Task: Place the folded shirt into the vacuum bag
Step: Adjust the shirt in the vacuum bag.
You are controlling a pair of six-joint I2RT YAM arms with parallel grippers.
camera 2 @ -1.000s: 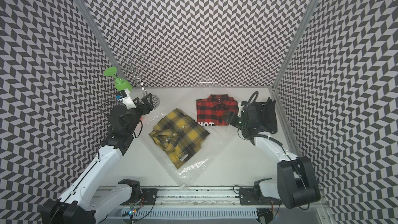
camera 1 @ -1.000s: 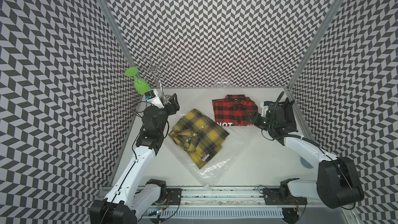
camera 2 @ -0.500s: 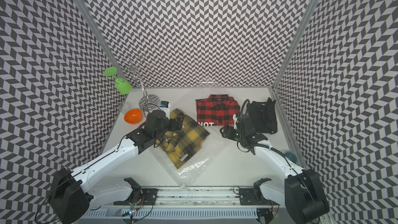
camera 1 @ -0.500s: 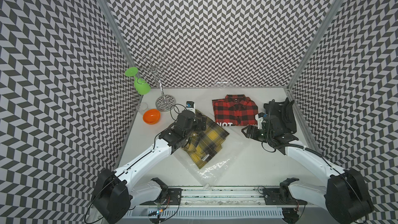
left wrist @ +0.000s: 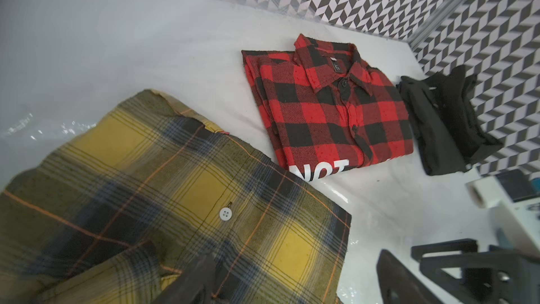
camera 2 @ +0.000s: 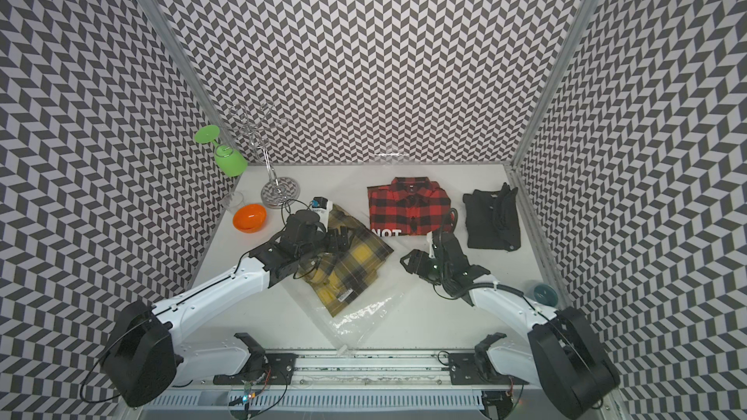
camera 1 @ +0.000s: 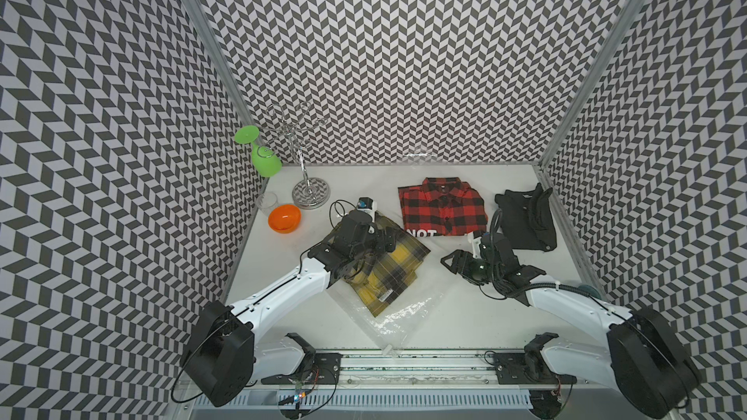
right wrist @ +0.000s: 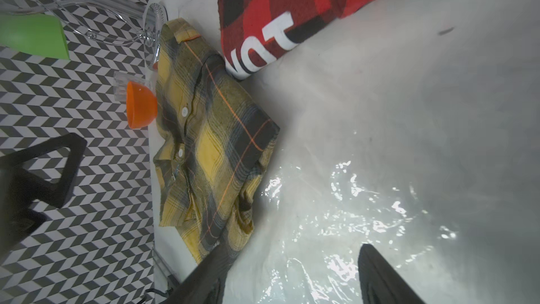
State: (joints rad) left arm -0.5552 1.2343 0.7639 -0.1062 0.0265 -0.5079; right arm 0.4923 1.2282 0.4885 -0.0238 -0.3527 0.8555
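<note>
A folded yellow plaid shirt (camera 1: pixel 394 272) (camera 2: pixel 355 272) (left wrist: pixel 175 188) (right wrist: pixel 216 147) lies at mid-table on the vacuum bag (camera 1: pixel 408 317) (camera 2: pixel 364 313) (right wrist: pixel 350 200), a crinkly clear sheet reaching to the table's front edge. No plastic shows over the shirt. My left gripper (camera 1: pixel 386 238) (camera 2: pixel 339 240) (left wrist: pixel 295 258) hovers open over the shirt's far part, one finger above the cloth and the other past its edge. My right gripper (camera 1: pixel 452 262) (camera 2: pixel 412 262) (right wrist: pixel 295 251) stands open over the bag, just right of the shirt, holding nothing.
A red plaid shirt (camera 1: pixel 442 212) (left wrist: pixel 330 112) and a black folded garment (camera 1: pixel 525 220) (left wrist: pixel 444 124) lie at the back right. At the back left stand an orange bowl (camera 1: pixel 285 218), a clear cup (camera 1: pixel 266 200) and a wire rack (camera 1: pixel 309 195) holding a green glass (camera 1: pixel 264 159).
My left arm has swung from the back left corner by the rack to above the yellow shirt, uncovering the orange bowl. My right gripper has moved from beside the black garment toward mid-table.
</note>
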